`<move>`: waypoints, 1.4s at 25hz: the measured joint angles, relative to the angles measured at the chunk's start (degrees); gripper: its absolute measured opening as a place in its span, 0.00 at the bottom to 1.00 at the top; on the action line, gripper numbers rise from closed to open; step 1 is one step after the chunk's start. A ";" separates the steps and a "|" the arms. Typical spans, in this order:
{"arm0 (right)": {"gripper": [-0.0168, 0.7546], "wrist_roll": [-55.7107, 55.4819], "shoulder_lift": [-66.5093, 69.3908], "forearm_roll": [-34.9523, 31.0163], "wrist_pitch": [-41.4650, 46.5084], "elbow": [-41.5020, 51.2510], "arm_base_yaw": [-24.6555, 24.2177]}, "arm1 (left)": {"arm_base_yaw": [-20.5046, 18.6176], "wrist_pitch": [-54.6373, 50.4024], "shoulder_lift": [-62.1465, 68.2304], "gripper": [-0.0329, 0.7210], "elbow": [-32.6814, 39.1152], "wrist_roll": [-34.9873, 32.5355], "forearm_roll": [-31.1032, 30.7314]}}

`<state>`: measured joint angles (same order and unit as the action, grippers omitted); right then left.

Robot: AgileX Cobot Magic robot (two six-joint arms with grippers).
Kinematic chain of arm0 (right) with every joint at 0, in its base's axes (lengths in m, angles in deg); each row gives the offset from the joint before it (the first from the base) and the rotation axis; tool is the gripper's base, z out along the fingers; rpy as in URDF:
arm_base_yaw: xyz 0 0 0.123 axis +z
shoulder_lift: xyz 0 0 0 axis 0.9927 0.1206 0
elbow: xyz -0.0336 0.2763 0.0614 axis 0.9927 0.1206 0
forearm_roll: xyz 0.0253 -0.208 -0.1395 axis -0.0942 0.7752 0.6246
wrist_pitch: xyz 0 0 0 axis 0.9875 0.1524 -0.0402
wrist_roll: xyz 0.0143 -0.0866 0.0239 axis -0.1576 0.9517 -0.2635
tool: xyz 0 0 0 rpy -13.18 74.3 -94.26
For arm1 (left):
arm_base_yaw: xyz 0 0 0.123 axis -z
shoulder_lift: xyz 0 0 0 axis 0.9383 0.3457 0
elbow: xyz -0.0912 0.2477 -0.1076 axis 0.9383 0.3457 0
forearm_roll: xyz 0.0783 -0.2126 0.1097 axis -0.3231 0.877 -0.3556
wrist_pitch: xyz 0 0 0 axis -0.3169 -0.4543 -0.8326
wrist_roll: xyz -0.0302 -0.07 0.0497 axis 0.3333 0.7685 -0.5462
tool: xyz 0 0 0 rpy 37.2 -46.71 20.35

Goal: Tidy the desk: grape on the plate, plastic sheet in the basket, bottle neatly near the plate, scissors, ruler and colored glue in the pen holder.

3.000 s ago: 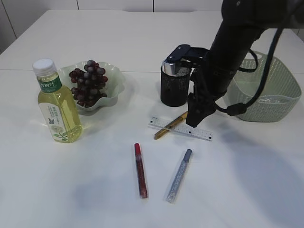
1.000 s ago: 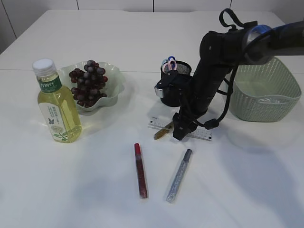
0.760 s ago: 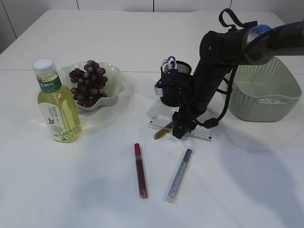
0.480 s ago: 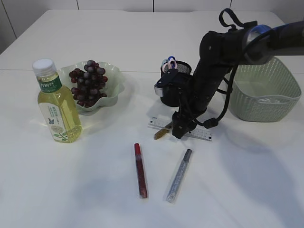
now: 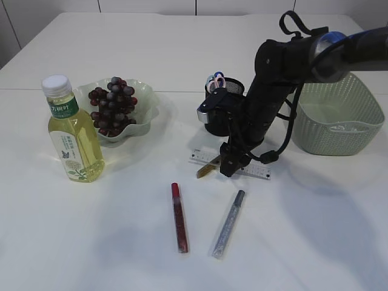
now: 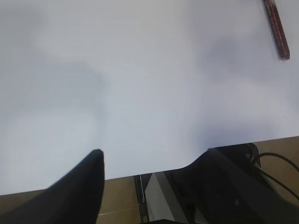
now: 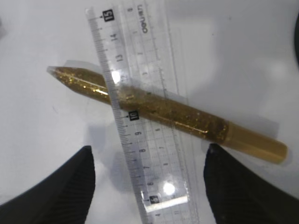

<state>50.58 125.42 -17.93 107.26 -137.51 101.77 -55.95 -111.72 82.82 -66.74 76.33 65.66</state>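
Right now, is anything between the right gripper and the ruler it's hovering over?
No. The gold glitter glue lies diagonally under the clear ruler, right between the open fingers of the right gripper. The ruler gets touched first.

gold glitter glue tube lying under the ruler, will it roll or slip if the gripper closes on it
The gold glitter glue tube looks round and glossy, so it may slip between the fingers. It lies under the clear ruler, on the table, so a nudge could roll or slide it. Its faceted cap end might limit rolling. The right gripper is open astride both, so the thin ruler might shift too.
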 joint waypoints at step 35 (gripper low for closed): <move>0.71 4.86 0.00 0.57 0.15 0.00 0.00 | 0.00 0.00 0.00 0.68 0.00 0.00 0.00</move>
<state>55.44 125.42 -17.36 107.41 -137.51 101.77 -55.95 -111.72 82.82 -66.74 76.33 65.66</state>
